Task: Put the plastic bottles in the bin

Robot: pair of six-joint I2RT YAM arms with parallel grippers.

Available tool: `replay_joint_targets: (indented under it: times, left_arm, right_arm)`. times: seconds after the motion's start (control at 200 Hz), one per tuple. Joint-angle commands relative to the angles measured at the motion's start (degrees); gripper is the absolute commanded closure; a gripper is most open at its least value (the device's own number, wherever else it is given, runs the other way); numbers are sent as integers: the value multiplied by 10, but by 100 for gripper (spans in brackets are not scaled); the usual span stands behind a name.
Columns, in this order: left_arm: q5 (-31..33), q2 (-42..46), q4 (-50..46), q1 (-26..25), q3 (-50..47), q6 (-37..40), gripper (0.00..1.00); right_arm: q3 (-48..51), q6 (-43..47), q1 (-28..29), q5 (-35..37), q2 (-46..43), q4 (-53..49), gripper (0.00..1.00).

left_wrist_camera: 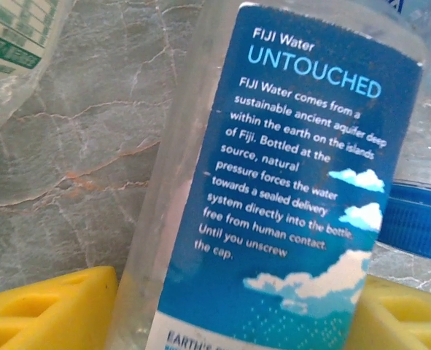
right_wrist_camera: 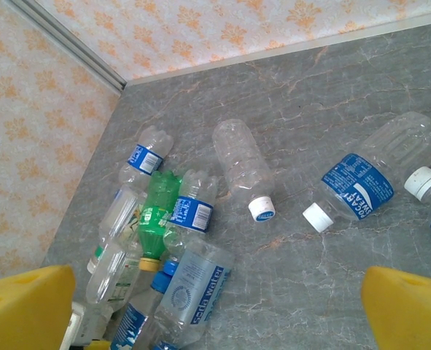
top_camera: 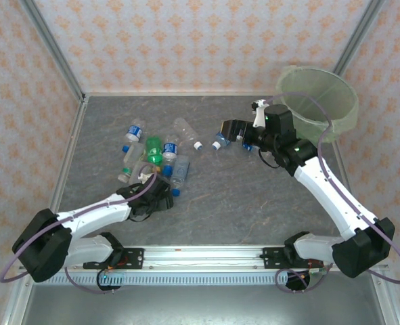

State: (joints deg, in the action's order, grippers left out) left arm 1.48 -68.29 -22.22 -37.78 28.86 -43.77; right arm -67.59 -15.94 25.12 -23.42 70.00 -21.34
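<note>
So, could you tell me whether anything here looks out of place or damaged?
Nothing looks spilled or broken. The small plastic bottles lie on their sides on the grey marbled table, most in a loose heap with a green plastic bottle among them; the round pale-green plastic bin stands upright.

- plastic bottles (right_wrist_camera: 243,157): clear, glossy, dented thin plastic; shiny printed film labels.
- table (top_camera: 254,196): grey marble-look top, smooth, matt.
- bin (top_camera: 336,116), far right corner: translucent pale-green plastic.
- fingers (right_wrist_camera: 25,310): matt yellow plastic.
</note>
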Motion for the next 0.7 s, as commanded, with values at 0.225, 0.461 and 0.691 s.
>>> replay_joint_targets:
  times: [0.225,0.461,0.691]
  left_arm:
    - [5,-5,10,-3,2,21,39]
    - [19,32,-22,-5,33,28,48]
    - [47,47,-38,-5,109,71,48]
  right_arm:
    - [-1,-6,6,-5,-4,21,0]
    - [-2,-8,6,-8,-2,25,0]
    - [-6,-32,6,-28,4,48,0]
